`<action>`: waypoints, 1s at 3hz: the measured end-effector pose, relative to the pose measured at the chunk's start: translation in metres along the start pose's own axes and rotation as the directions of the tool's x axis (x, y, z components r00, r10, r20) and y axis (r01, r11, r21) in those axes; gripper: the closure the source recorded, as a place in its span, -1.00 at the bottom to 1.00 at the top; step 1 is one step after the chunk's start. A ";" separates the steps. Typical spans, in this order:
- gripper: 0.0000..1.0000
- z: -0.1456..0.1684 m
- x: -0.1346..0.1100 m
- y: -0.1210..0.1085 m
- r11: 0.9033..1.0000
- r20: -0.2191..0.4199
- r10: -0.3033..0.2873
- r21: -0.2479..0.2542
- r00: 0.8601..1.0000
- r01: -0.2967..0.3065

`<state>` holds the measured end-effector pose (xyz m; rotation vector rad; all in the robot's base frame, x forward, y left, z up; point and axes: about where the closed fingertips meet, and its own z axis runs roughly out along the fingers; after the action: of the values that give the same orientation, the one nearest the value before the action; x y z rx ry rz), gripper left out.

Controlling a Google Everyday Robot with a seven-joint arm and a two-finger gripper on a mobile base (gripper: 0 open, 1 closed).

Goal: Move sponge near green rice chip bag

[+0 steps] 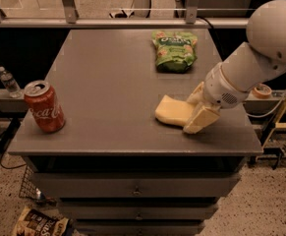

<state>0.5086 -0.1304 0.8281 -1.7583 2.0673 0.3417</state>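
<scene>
The jaws of the gripper (pixel 188 115) are standing apart, straddling one end of the sponge (pixel 171 110), one jaw on its far side and one on its near side. The sponge is lying flat on the surface (pixel 108 77), sticking out from between the jaws. The green rice chip bag (pixel 174 51) is lying beyond the jaws, well apart. The red can (pixel 44 113) is standing far out past the sponge's free end.

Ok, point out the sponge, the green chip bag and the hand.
sponge (pixel 169 110): camera view, its bare left half.
green rice chip bag (pixel 174 51): camera view, pouch's middle.
hand (pixel 192 113): camera view, its tip at the sponge's right end.
</scene>
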 end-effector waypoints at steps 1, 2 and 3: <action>0.77 -0.013 0.006 -0.011 0.999 0.025 0.014 0.040 1.000 -0.015; 1.00 -0.038 0.018 -0.033 0.994 0.034 0.022 0.107 0.999 -0.025; 1.00 -0.080 0.037 -0.066 0.976 0.029 0.048 0.212 0.998 -0.053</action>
<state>0.5569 -0.2095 0.8874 -1.5706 2.0513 0.1481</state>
